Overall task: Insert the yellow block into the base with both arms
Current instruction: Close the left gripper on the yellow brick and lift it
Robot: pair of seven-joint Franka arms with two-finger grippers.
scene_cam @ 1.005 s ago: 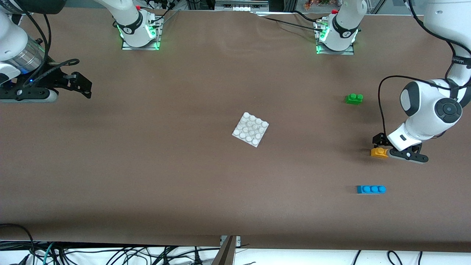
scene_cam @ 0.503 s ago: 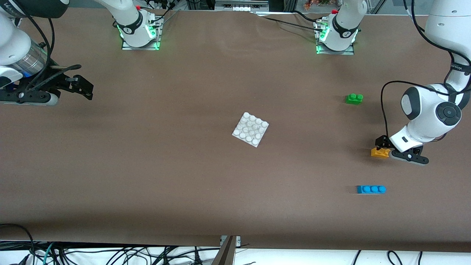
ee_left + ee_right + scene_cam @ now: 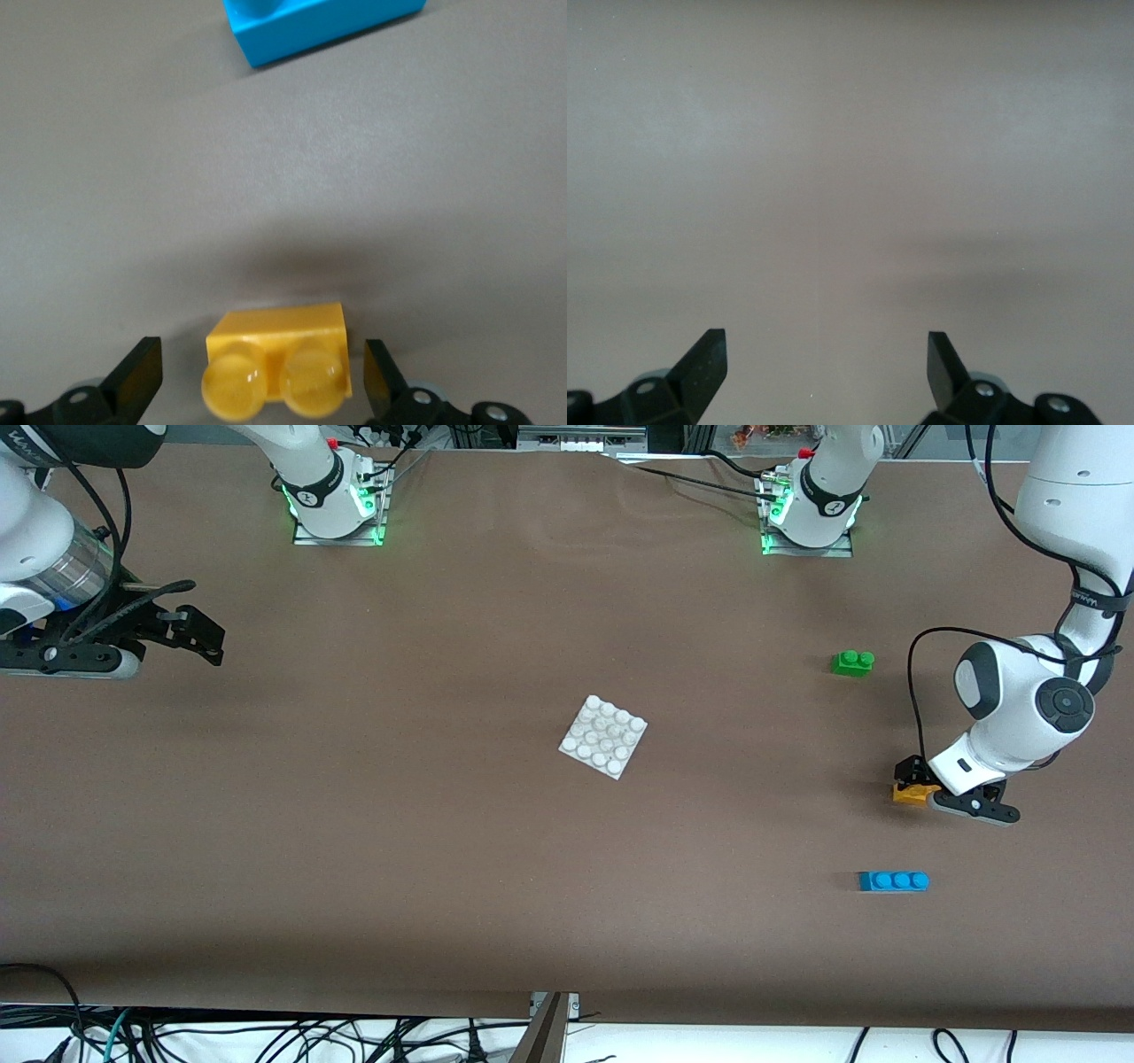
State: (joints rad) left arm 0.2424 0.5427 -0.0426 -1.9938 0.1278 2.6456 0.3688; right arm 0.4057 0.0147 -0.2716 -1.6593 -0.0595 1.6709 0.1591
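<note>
Yellow block (image 3: 911, 794): on the table toward the left arm's end, studs up, between the green brick and the blue brick in depth. It sits where it sat a second ago.

Left gripper (image 3: 914, 779): low over the yellow block (image 3: 276, 365), fingers spread, one finger (image 3: 133, 376) on each side of the brick with a visible gap on both sides; nothing gripped. Since a second ago the wrist has shifted slightly toward the base end and closed in over the block, which now shows less from the front.

Base (image 3: 603, 736): white studded plate near the middle of the table, turned at an angle, well apart from all three bricks. Unmoved.

Right gripper (image 3: 190, 631): up over bare table at the right arm's end, fingers wide apart and empty; the right wrist view shows only table surface between the fingertips (image 3: 704, 363). The arm waits; it has shifted slightly since a second ago, and not at all in the last half second.

Green brick (image 3: 852, 662): farther from the front camera than the yellow block, two studs up. Unmoved.

Blue brick (image 3: 893, 880): nearer to the front camera than the yellow block, three studs; its edge also shows in the left wrist view (image 3: 319, 27). Unmoved.

Table (image 3: 443, 850): brown surface.
</note>
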